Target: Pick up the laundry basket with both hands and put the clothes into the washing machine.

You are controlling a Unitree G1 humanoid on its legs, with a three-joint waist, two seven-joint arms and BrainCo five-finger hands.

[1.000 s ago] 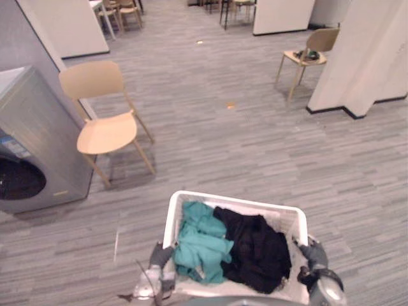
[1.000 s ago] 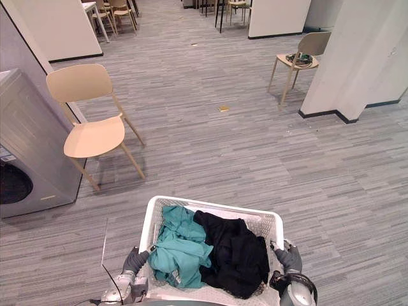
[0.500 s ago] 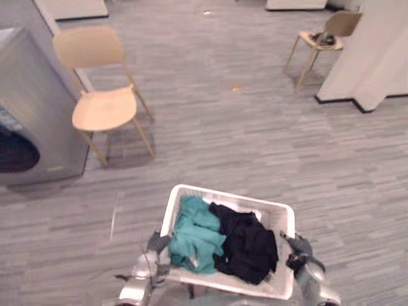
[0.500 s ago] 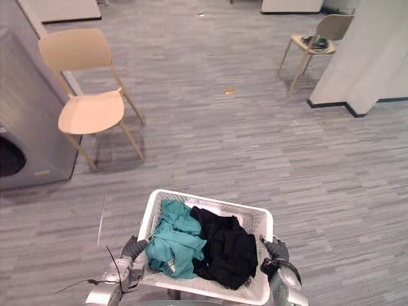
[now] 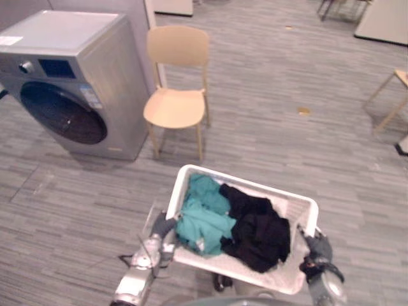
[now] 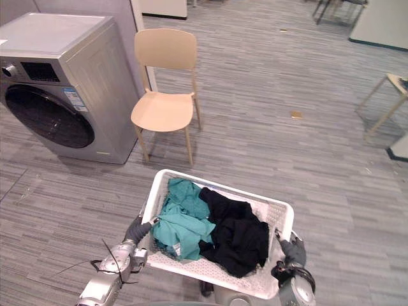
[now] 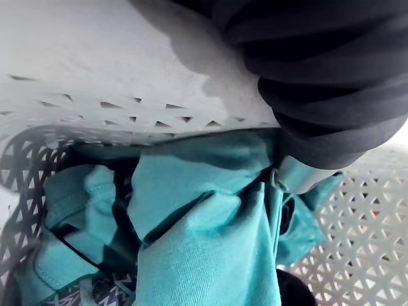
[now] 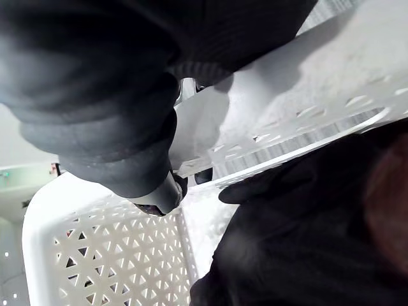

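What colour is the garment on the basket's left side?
The garment is teal; the right eye view shows it best.

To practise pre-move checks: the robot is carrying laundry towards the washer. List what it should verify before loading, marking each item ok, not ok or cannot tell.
1. Left hand gripping the laundry basket rim: ok.
2. Right hand gripping the opposite rim: ok.
3. Teal garment and black garment inside the basket: ok.
4. Washing machine door open: not ok, it looks shut.
5. Chair out of the door's way: ok, it stands beside the machine.
6. Anything already inside the machine: cannot tell, the door glass is dark.
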